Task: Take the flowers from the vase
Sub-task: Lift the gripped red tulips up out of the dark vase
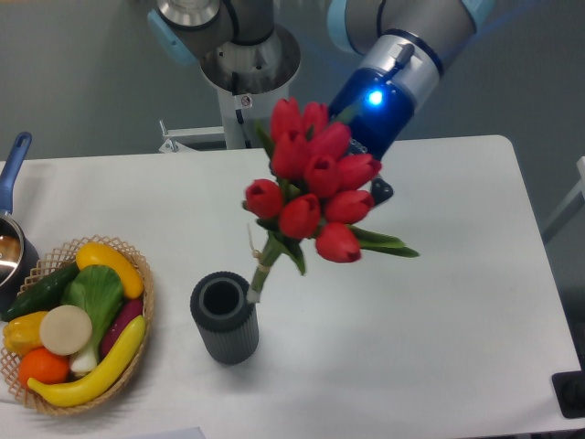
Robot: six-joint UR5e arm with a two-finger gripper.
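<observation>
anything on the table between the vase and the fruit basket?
No. In the camera view the stretch between the vase and the wicker basket is bare white table; the flowers hang up and right of the vase.

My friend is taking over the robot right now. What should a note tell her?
Gripper: mostly hidden behind the blooms; jaws appear shut on the bunch of red tulips with green leaves.
Tulips: lifted and tilted, stem ends just outside the mouth of the small dark grey ribbed vase, which stands upright and empty on the white table.
Done: flowers out of the vase.
Left: raise them clear and hold.
</observation>
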